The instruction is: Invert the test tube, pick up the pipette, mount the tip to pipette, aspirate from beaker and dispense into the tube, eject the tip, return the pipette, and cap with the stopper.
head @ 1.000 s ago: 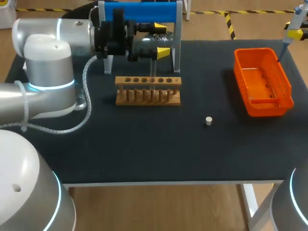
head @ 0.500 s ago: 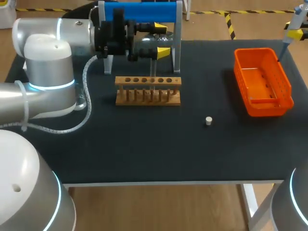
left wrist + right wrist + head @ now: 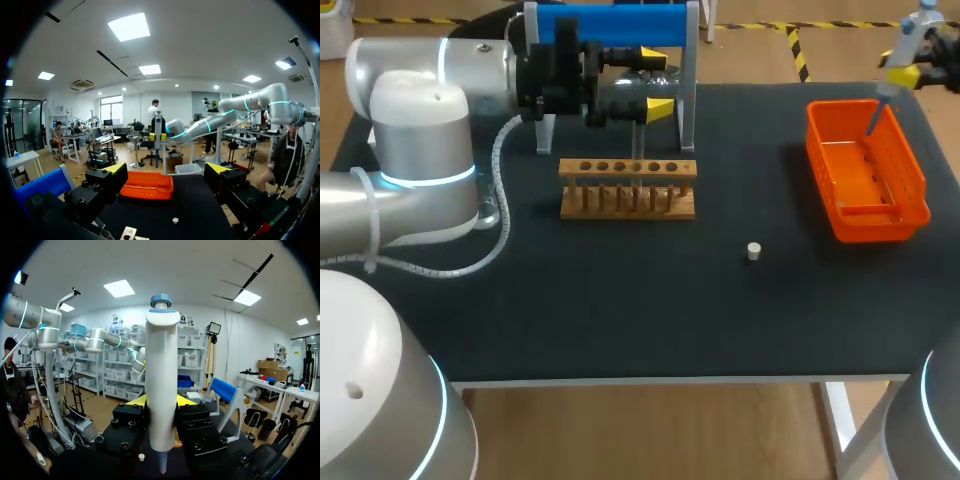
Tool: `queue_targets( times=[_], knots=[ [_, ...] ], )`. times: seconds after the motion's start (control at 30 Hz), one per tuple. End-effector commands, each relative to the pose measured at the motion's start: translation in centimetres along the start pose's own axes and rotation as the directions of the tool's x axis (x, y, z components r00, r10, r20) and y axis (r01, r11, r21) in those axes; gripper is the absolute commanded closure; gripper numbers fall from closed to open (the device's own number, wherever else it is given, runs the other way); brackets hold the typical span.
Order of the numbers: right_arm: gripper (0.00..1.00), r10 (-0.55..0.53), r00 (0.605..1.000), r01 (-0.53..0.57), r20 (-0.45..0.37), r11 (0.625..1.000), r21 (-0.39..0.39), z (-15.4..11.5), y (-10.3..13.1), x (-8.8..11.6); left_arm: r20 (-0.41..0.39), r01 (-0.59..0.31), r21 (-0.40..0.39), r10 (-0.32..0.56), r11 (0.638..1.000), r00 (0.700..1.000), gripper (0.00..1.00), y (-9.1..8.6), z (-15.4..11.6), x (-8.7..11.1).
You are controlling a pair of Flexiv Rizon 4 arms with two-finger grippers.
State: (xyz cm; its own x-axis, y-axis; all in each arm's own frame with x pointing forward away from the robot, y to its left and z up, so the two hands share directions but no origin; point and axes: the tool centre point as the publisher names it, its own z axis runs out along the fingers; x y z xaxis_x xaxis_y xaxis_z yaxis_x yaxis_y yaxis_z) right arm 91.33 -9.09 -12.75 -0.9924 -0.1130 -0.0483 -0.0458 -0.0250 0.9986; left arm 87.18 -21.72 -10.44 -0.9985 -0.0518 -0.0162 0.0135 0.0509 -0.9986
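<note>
My right gripper (image 3: 908, 66) hangs over the table's far right corner, shut on a white pipette (image 3: 917, 24) with a blue top. The pipette's tip (image 3: 875, 114) points down toward the orange basket (image 3: 880, 225). In the right wrist view the pipette (image 3: 162, 385) stands upright between the fingers (image 3: 134, 401). My left gripper (image 3: 657, 83) is open at the back, in front of the blue stand (image 3: 620, 22) and above the wooden tube rack (image 3: 628, 190). A thin clear tube (image 3: 639, 135) rises from the rack under it. The small white stopper (image 3: 754, 251) lies on the mat.
A black mat (image 3: 620, 300) covers the table. In the left wrist view the orange basket (image 3: 148, 185) and the stopper (image 3: 175, 220) lie ahead of the open left gripper (image 3: 166, 171). The left arm's big joints (image 3: 420, 150) fill the table's left side.
My right gripper has carried the pipette to the left, further into view, so its tip now hangs above the orange basket. The left arm has not moved.
</note>
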Motion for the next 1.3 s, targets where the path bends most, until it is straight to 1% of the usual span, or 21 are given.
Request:
queue_targets(
  times=[0.03, 0.2, 0.47, 0.53, 0.73, 1.03, 1.1, 1.3],
  knots=[
    [1.0, -0.014, 0.999, 0.014, 0.046, 1.0, 0.004, 5.8, -0.5, 0.8, -0.004, 0.001, -0.002, -0.001, 1.0, 1.0, 0.0, 0.0, 0.0, -0.1],
    [1.0, -0.027, 0.999, 0.027, 0.019, 1.0, 0.012, 9.4, -1.1, 0.9, -0.004, 0.001, -0.002, -0.001, 1.0, 1.0, 0.0, 0.0, 0.0, -0.1],
    [1.0, -0.022, 1.0, 0.022, -0.015, 1.0, 0.011, 13.7, -1.4, 1.1, -0.004, 0.001, -0.002, -0.001, 1.0, 1.0, 0.0, 0.0, 0.0, -0.1],
    [1.0, -0.016, 0.999, 0.016, -0.034, 1.0, 0.001, 14.6, -1.4, 1.2, -0.004, 0.001, -0.002, -0.001, 1.0, 1.0, 0.0, 0.0, 0.0, -0.1],
    [1.0, -0.007, 0.999, 0.008, -0.039, 1.0, 0.005, 17.3, -1.8, 1.3, -0.004, 0.001, -0.002, -0.001, 1.0, 1.0, 0.0, 0.0, 0.0, -0.1],
    [1.0, -0.002, 0.998, 0.003, -0.058, 1.0, 0.026, 21.5, -2.2, 0.8, -0.004, 0.001, -0.002, -0.001, 1.0, 1.0, 0.0, 0.0, 0.0, -0.1],
    [1.0, 0.005, 0.998, -0.004, -0.059, 1.0, 0.015, 22.3, -2.2, 0.6, -0.004, 0.001, -0.002, -0.001, 1.0, 1.0, 0.0, 0.0, 0.0, -0.1],
    [1.0, -0.012, 0.998, 0.013, -0.063, 1.0, 0.013, 24.5, -2.2, 0.5, -0.004, 0.001, -0.002, -0.001, 1.0, 1.0, 0.0, 0.0, 0.0, -0.1]
  ],
)
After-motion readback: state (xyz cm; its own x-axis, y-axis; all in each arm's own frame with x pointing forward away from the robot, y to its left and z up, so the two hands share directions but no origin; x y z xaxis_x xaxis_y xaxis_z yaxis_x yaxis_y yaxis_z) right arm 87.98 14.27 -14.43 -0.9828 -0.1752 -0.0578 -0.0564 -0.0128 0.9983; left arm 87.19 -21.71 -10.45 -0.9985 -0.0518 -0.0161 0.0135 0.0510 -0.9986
